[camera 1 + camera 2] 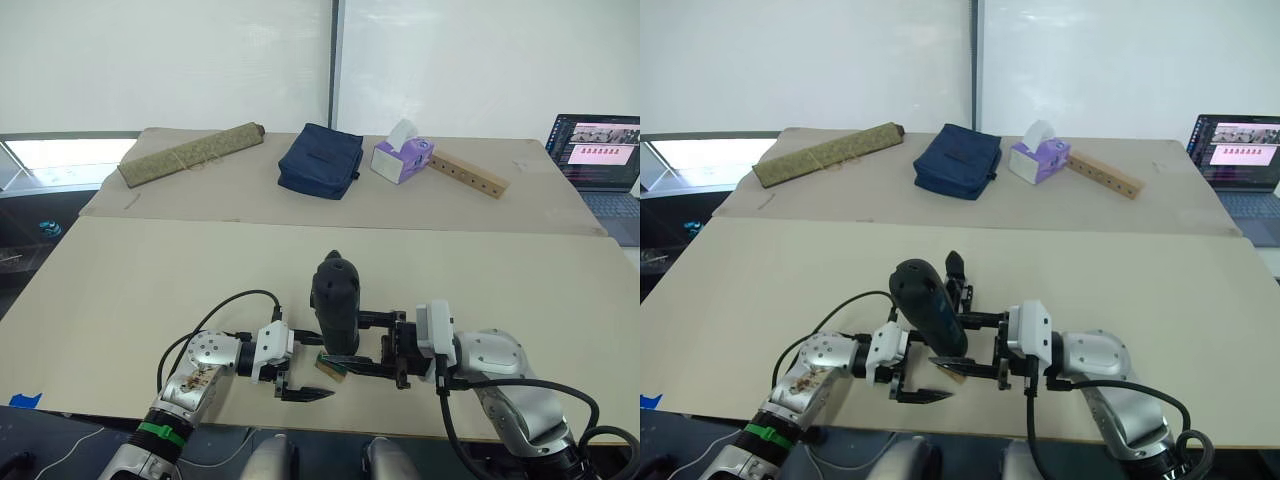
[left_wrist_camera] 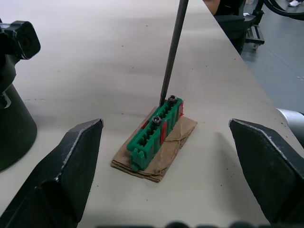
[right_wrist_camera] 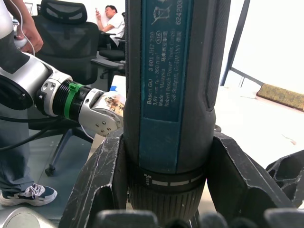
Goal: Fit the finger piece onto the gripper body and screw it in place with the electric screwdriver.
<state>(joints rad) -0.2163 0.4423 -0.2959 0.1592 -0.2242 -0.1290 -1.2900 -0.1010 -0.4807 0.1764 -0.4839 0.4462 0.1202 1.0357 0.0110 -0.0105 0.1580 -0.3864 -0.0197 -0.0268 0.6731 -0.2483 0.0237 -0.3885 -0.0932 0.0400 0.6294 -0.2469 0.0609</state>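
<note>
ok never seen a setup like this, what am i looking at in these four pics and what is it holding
This is a humanoid robot with two arms. The two wide pictures come from cameras on its head, looking down at a table. The other two come from cameras on its wrists.

The right gripper clamps an electric screwdriver, bit pointing down onto a small green-topped block that carries two screws. The left gripper hangs open around that block, holding nothing.

Farther back lie a rolled mat, a blue pouch, a tissue box, a wooden bar and a laptop.
</note>
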